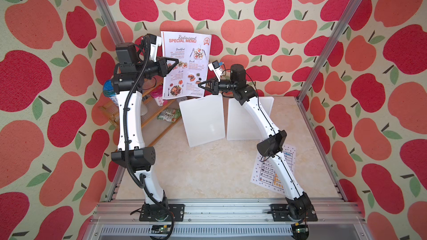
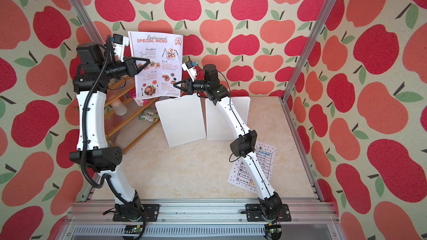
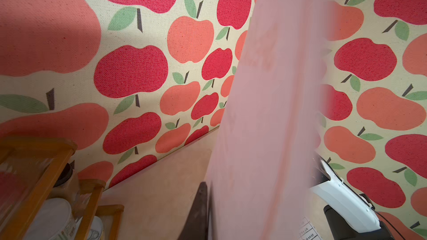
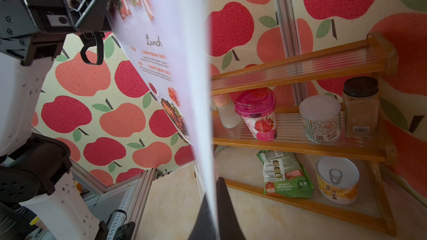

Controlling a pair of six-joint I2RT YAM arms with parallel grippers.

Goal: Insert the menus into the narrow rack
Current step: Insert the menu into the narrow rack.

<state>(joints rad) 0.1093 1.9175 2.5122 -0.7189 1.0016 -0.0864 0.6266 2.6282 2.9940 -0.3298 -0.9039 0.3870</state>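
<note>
Apple-print fabric (image 1: 272, 5) lines every wall around a pale marbled bench (image 1: 215, 172). In both top views the photo menu (image 1: 186, 64) hangs upright in mid-air at upper centre of the frame, clear of the bench. The left jaws are clenched on its left edge about halfway up, and the right jaws on its right edge near the bottom corner. In the right wrist view the sheet runs down between two dark fingers (image 4: 228, 211). The table menu (image 1: 289, 158) lies flat on the bench at lower right, partly under the right arm (image 1: 258, 116). Two white panels (image 1: 202, 120) stand just below the held sheet; whether they form the rack's slot I cannot tell. A wooden shelf (image 4: 300, 146) with jars sits at the left.

Both sheets look like thin paper: nearly weightless, limp, quick to bow or crease. Holding opposite edges, low down, should keep the bottom edge straight enough to enter a narrow slot. The flat sheet offers no raised edge, so it probably needs a corner peeled up first.
</note>
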